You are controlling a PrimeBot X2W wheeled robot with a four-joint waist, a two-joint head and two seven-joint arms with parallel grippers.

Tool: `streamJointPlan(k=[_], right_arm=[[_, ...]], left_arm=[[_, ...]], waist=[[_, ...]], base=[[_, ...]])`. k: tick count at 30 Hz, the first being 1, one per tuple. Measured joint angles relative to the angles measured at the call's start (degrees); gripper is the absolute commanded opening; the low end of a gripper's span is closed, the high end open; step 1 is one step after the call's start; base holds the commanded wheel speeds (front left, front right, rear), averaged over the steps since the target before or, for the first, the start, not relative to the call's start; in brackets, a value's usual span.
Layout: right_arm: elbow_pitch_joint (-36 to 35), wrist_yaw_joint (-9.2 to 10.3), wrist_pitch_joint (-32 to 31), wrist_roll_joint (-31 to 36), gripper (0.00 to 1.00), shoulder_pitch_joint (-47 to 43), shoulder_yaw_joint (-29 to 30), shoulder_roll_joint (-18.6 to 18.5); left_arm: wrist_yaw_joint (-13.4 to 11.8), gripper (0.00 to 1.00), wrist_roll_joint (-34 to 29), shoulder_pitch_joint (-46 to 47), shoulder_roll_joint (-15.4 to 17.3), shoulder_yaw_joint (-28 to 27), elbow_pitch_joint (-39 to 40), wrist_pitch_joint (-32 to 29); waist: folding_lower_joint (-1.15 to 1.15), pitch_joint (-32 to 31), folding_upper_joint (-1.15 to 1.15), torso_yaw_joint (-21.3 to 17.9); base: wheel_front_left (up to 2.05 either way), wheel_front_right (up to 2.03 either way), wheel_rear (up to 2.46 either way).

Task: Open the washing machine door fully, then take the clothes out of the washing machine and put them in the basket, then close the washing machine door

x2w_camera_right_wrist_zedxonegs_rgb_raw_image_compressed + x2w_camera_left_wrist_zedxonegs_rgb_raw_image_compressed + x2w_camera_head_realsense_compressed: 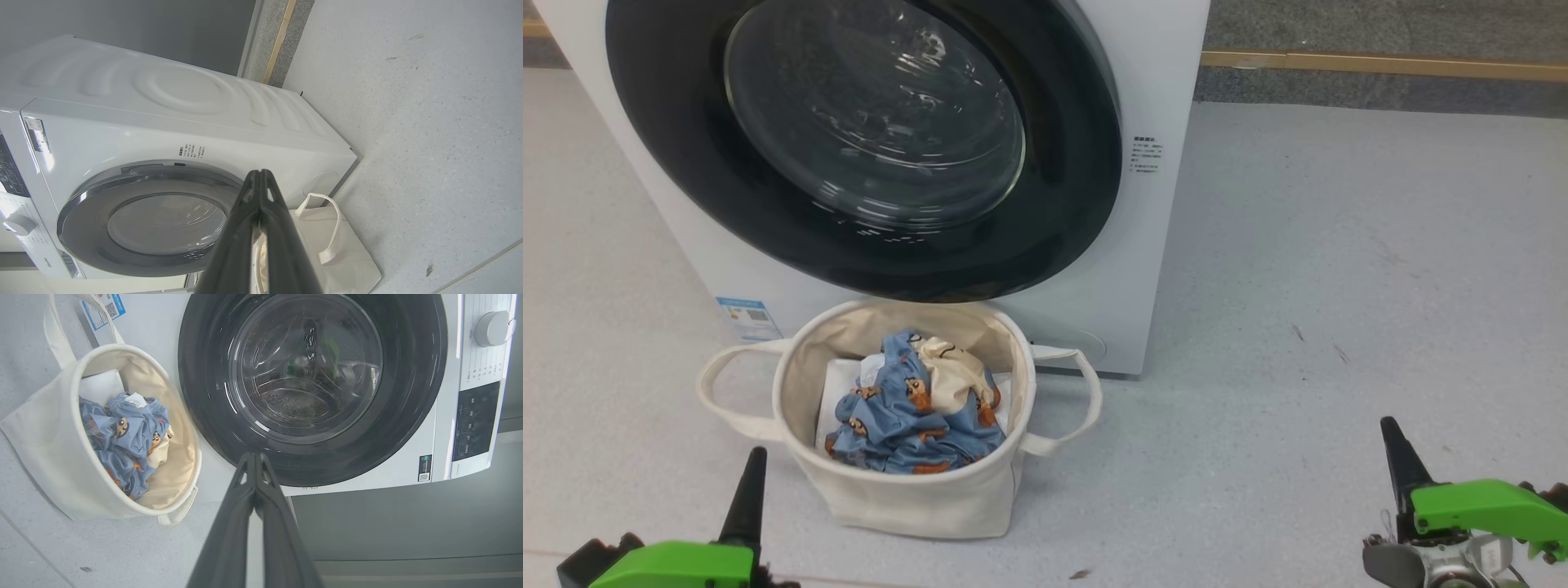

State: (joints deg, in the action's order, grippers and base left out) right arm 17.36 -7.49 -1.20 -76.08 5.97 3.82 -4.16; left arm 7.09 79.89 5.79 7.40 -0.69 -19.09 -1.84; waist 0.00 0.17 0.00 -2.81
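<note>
The white washing machine (1152, 269) stands ahead with its black-rimmed round door (866, 147) flat against the front. Directly below the door sits the cream basket (915, 498); the blue bear-print clothes (907, 408) with a cream piece lie inside it. My left gripper (756, 457) is shut and empty at the lower left, close to the basket's near-left side. At the lower right my right gripper (1388, 429) is shut and empty, well clear of the basket. In the left wrist view the shut left gripper (255, 455) points at the door (310, 384), basket (49, 428) to its left.
Pale grey floor (1339, 327) spreads to the right of the machine. A wooden strip (1380, 63) runs along the far wall base. The machine's control dial (492, 328) and dark panel (476, 420) appear in the left wrist view. A flat white sheet (837, 388) lies under the clothes.
</note>
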Motion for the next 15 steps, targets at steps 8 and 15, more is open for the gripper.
streamJointPlan(k=[8,15], right_arm=[[-0.34,0.00,-1.25,-4.75,0.00,-0.47,0.85,0.23],[-0.59,0.00,-2.13,-8.25,0.00,-0.49,1.60,0.37]], left_arm=[[0.00,0.00,3.39,-0.10,-1.37,-0.98,0.67,-1.24],[0.00,0.00,6.09,-0.14,-2.42,-1.98,1.40,-2.19]], waist=[[0.00,0.00,0.00,0.84],[0.00,0.00,0.00,1.46]], base=[[0.00,0.00,0.00],[0.00,0.00,0.00]])
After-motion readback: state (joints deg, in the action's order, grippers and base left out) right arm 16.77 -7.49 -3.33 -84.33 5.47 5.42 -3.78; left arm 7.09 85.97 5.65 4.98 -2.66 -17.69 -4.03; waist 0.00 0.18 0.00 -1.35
